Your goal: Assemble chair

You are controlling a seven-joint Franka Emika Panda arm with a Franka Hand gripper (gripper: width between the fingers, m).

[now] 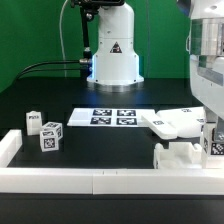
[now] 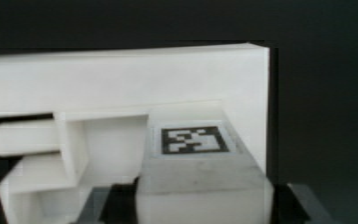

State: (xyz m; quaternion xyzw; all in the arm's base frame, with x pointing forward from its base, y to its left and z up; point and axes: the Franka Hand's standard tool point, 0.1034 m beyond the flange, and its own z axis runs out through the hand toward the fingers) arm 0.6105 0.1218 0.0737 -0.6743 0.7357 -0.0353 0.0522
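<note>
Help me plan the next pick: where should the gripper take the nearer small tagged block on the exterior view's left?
Grip the nearer block across two opposite side faces, coming straight down from above. It stands upright, with flat parallel sides and a free top. The other block sits close behind, so probably pick faces clear of it.

Table (image 1: 100,152): black top.
- Marker board (image 1: 113,117): flat, centre-rear.
- Rear cube (image 1: 35,122) and front cube (image 1: 51,136): tagged, just beside each other, on the exterior view's left.
- Panel (image 1: 172,122): white, flat, just beside the board on the exterior view's right.
- Block (image 1: 178,156): white, in front of the panel.
- Rail (image 1: 100,181): white, along the near edge.
</note>
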